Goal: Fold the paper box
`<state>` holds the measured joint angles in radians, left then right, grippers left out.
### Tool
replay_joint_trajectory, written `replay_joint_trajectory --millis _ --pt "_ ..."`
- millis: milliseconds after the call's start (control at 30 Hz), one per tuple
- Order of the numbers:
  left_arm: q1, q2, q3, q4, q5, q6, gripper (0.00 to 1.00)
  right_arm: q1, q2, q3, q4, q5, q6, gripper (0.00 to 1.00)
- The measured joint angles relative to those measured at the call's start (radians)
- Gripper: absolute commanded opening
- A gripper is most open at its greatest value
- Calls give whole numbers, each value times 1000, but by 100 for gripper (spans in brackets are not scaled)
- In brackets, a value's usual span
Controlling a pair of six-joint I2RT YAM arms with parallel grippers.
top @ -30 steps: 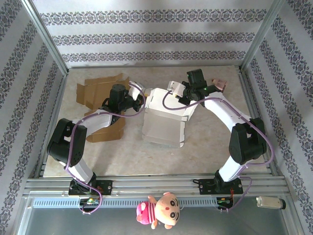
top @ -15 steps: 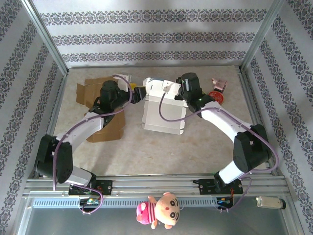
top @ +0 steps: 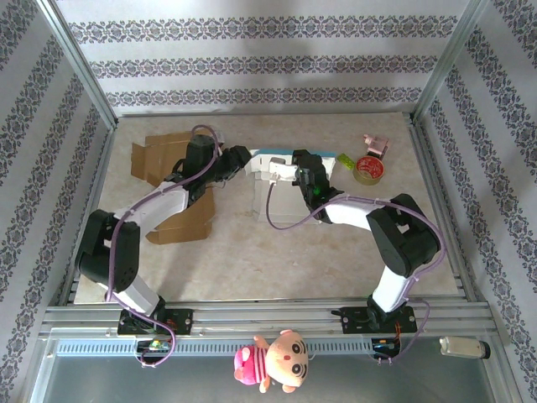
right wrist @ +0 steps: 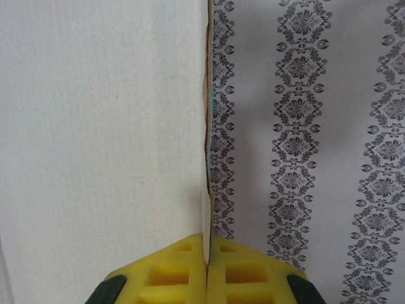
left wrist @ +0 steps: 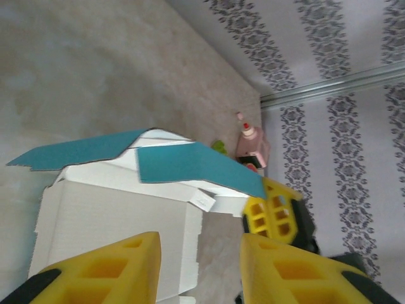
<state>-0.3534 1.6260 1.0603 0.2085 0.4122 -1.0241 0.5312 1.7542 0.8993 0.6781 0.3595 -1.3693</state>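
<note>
The paper box (top: pixel 273 157), white inside and teal outside, stands tilted at the middle back of the table. In the left wrist view its white panel (left wrist: pixel 114 209) lies under two teal flaps (left wrist: pixel 190 161). My right gripper (right wrist: pixel 206 240) is shut on the thin edge of a white box panel (right wrist: pixel 101 126), and one of its yellow fingers (left wrist: pixel 275 212) shows beside the box. From the left, my left gripper (left wrist: pixel 199 269) stands open just short of the box, with nothing between its fingers. From above, the left gripper (top: pixel 242 158) and right gripper (top: pixel 270 170) are apart at the box.
Flat brown cardboard (top: pixel 168 155) lies at the back left, under the left arm. A tape roll (top: pixel 367 170), a pink item (top: pixel 376 146) and a green piece (top: pixel 341 161) sit at the back right. Patterned walls and metal rails enclose the table. A plush doll (top: pixel 273 361) lies in front.
The box has swung from a broad white face to nearly edge-on, showing teal. The right gripper moved only a little. The left gripper let go and stayed close to the box.
</note>
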Motion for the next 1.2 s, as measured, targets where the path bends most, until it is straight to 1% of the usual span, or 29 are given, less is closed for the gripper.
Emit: replay_joint_trajectory --millis 167,267,400,500,667,967,1200 --pt "9 55 0 46 -22 -34 21 4 0 -23 63 7 -8 0" --pt "21 114 7 106 -12 -48 19 4 0 -35 71 6 -8 0" --pt "27 217 40 191 35 -78 17 9 0 -37 72 7 -8 0" --pt "27 273 48 249 72 -110 16 18 0 -37 71 7 -7 0" --pt "27 312 48 320 111 -146 17 23 0 -37 70 7 -5 0" --pt "21 313 81 339 115 -135 17 23 1 -37 74 11 12 0" --pt "-20 343 96 338 82 -119 17 23 23 -34 71 40 13 0"
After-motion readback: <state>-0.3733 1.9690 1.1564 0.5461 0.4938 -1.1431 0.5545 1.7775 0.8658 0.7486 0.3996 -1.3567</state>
